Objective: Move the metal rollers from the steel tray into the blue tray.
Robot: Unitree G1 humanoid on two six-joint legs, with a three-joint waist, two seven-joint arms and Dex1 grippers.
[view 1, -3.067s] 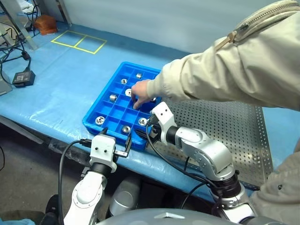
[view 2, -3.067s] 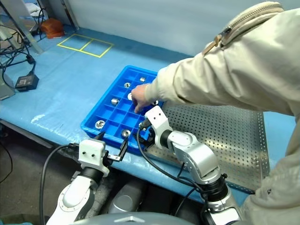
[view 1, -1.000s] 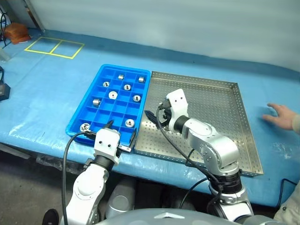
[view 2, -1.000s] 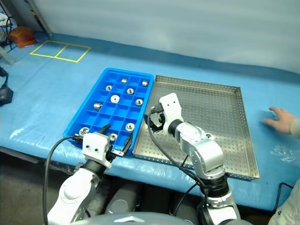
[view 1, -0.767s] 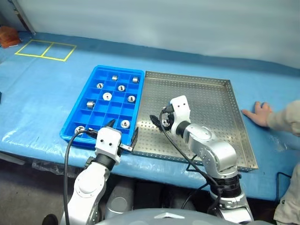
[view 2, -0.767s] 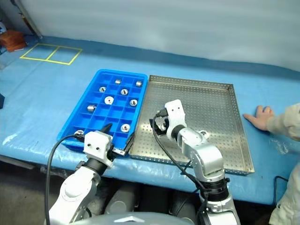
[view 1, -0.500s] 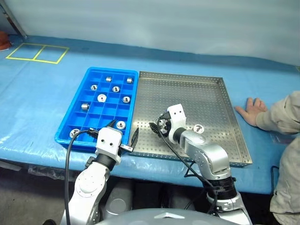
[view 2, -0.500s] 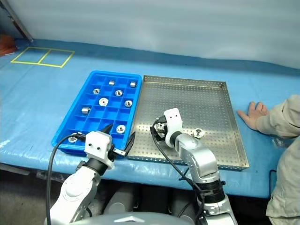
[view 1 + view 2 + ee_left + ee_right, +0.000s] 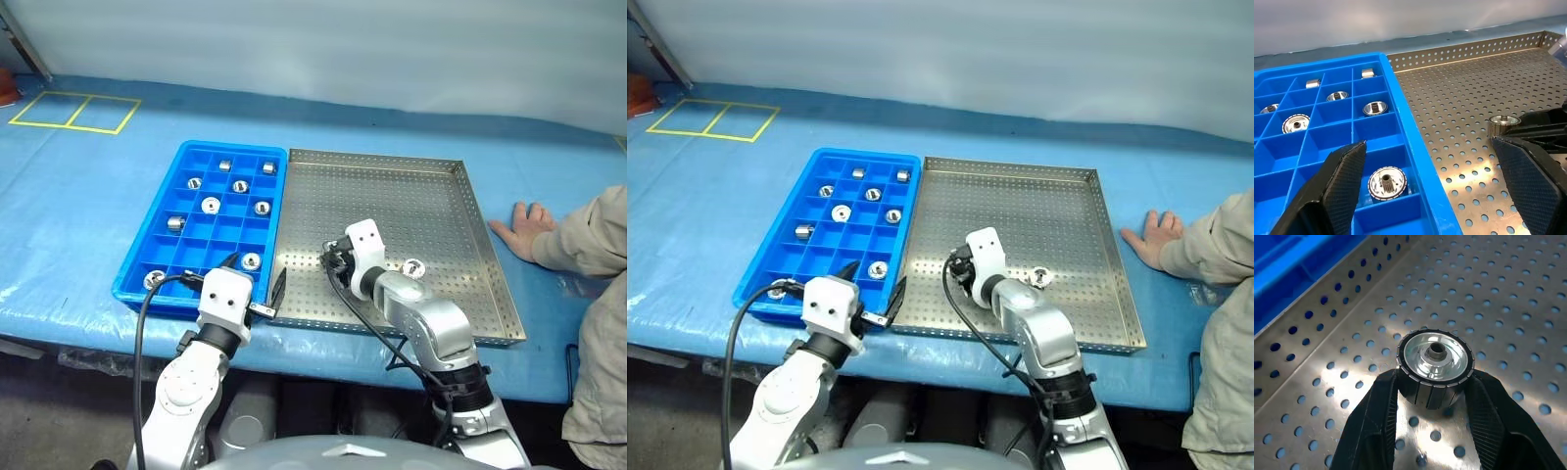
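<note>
The right gripper is clenched on a metal roller, its two black fingers pressing the roller's ribbed sides from either side, with the roller's shiny face and central hole turned up between them. The held roller sits just over the perforated floor of the steel tray; whether it touches that floor cannot be told. The blue tray lies beside this gripper, on the robot's left of it, its long rim touching or just beside the steel tray's rim. A second roller lies on the steel tray's floor near the right gripper, on the side away from the blue tray. The left gripper is released, its fingers spread wide and holding nothing, hanging over the near edge where the two trays meet. Just ahead of its left finger a roller rests in a near compartment of the blue tray, and further ahead of it more rollers lie one to a compartment, with many compartments bare. Ahead of its right finger the right gripper and its roller show over the steel floor. Well beyond the right gripper, past the steel tray's far side, a person's hand lies flat on the blue-covered tabletop.
</note>
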